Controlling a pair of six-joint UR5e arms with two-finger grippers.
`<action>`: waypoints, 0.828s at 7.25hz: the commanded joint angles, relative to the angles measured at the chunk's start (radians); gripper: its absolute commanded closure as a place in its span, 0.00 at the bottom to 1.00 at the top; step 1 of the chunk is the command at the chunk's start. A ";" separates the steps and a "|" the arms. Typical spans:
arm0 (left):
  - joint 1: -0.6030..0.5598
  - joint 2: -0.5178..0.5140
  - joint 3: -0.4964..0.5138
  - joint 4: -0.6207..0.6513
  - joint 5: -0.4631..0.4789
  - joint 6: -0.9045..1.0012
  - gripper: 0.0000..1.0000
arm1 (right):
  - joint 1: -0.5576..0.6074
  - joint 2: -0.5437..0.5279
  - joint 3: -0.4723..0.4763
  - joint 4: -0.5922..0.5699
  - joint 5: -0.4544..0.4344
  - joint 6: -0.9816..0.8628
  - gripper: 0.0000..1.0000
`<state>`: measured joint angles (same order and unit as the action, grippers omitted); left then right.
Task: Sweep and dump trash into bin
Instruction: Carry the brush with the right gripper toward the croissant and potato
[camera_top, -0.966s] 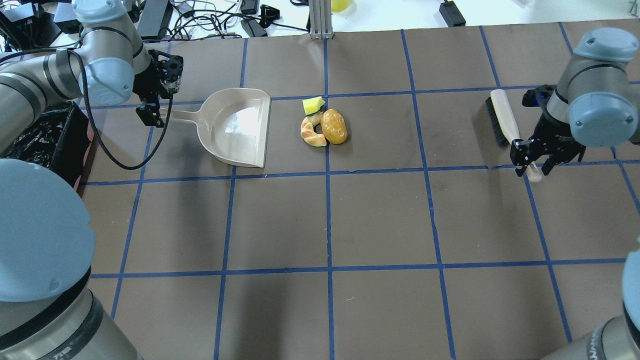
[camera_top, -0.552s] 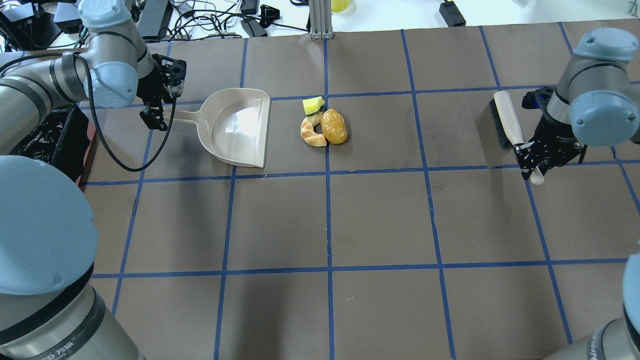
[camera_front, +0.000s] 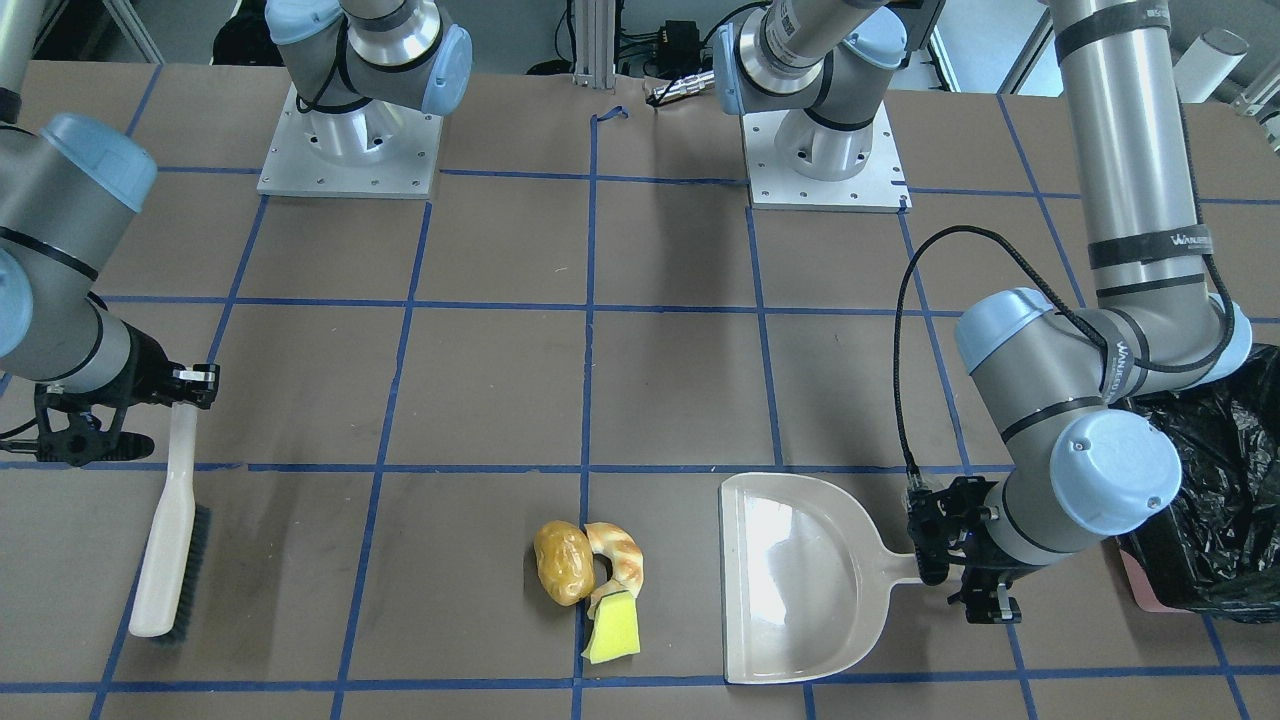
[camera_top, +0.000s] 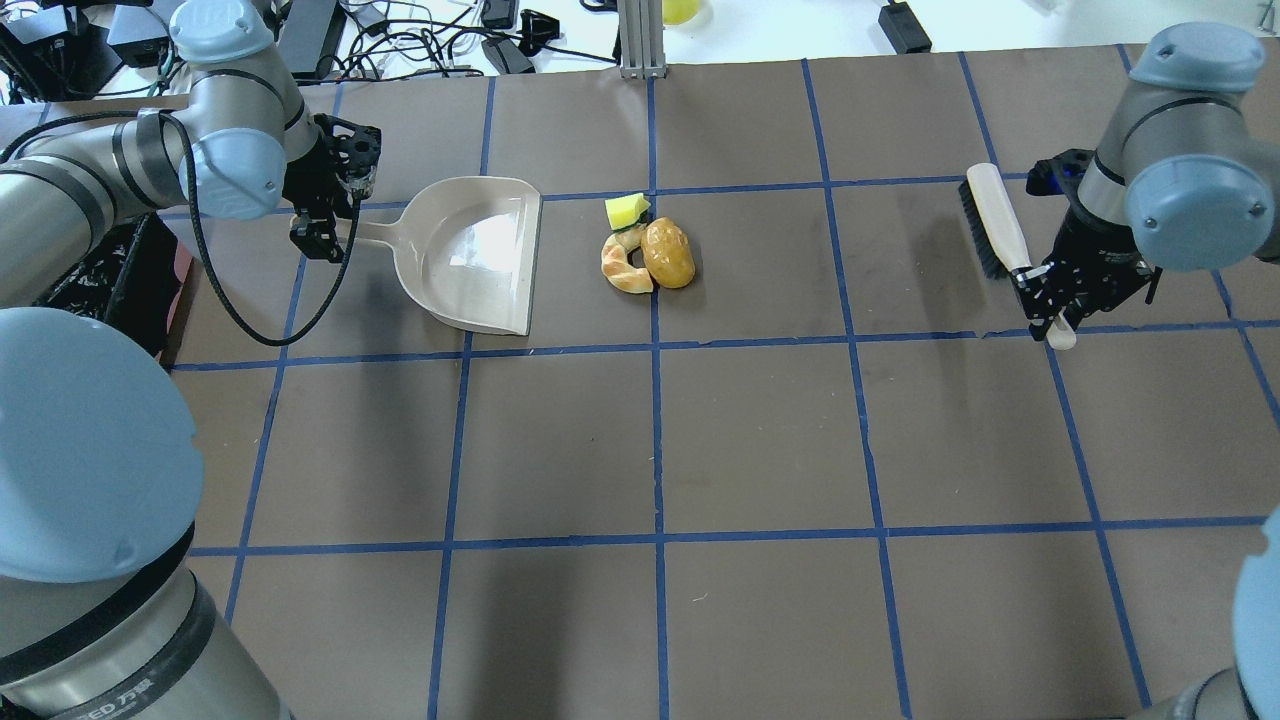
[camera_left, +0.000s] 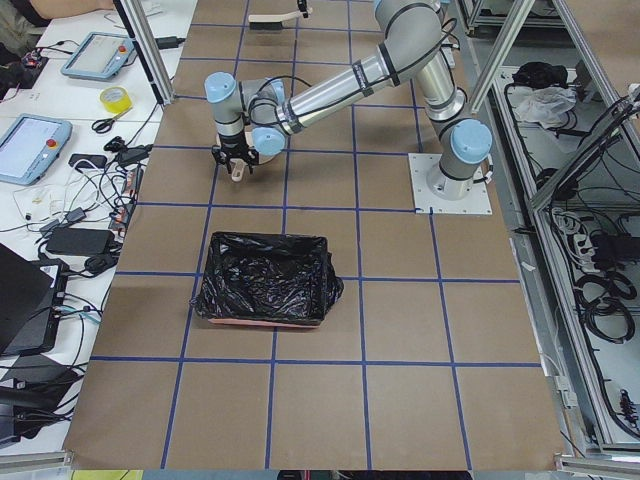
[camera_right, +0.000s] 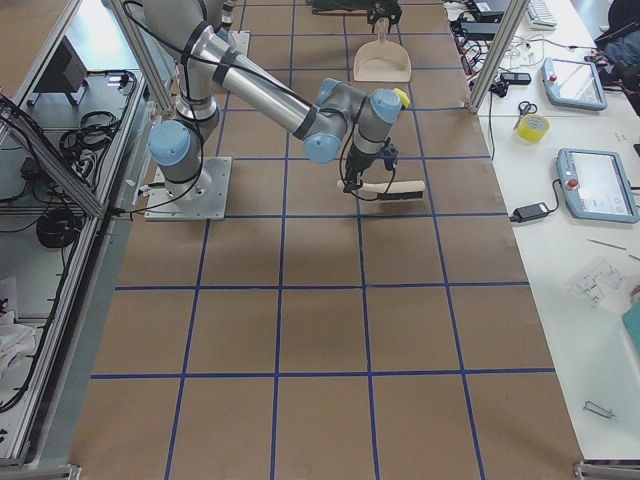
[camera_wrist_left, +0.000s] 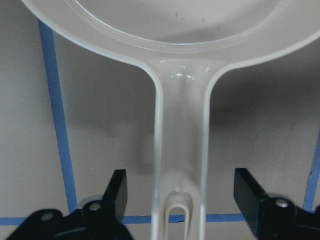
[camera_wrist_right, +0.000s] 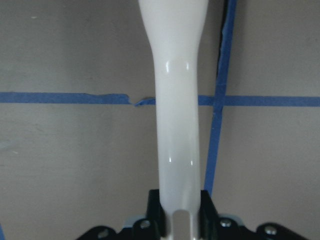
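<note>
The trash lies in a cluster mid-table: a golden-brown potato lump (camera_top: 669, 253), a tan striped bread piece (camera_top: 622, 268) and a yellow sponge wedge (camera_top: 626, 209). A beige dustpan (camera_top: 470, 250) lies to their left with its mouth toward them. My left gripper (camera_top: 325, 225) is open, its fingers (camera_wrist_left: 118, 187) on either side of the dustpan handle (camera_wrist_left: 181, 150) without touching it. My right gripper (camera_top: 1045, 300) is shut on the white handle of a brush (camera_top: 1000, 220), far to the right of the trash. The bin (camera_left: 265, 278), lined with black plastic, stands on the table, toward its left end.
The bin's black bag (camera_front: 1215, 500) sits close beside my left elbow. Cables and gear lie along the table's far edge (camera_top: 420, 40). A metal post (camera_top: 640, 40) stands at the far middle. Blue tape lines grid the brown table.
My right gripper closed on the brush handle and carried the brush a little farther from the robot. My left gripper came down slightly over the dustpan handle and began to close.
</note>
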<state>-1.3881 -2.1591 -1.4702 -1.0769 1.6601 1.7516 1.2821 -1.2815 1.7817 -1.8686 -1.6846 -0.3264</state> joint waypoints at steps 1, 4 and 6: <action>0.000 0.001 0.002 0.000 0.001 0.000 0.41 | 0.125 0.002 -0.053 0.087 0.054 0.140 1.00; -0.002 0.015 0.002 -0.015 0.001 -0.003 0.41 | 0.284 0.016 -0.059 0.088 0.155 0.361 1.00; -0.003 0.010 0.001 -0.015 -0.008 -0.003 0.44 | 0.370 0.036 -0.061 0.079 0.167 0.442 1.00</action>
<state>-1.3903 -2.1472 -1.4688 -1.0915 1.6585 1.7488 1.5976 -1.2568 1.7225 -1.7846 -1.5297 0.0496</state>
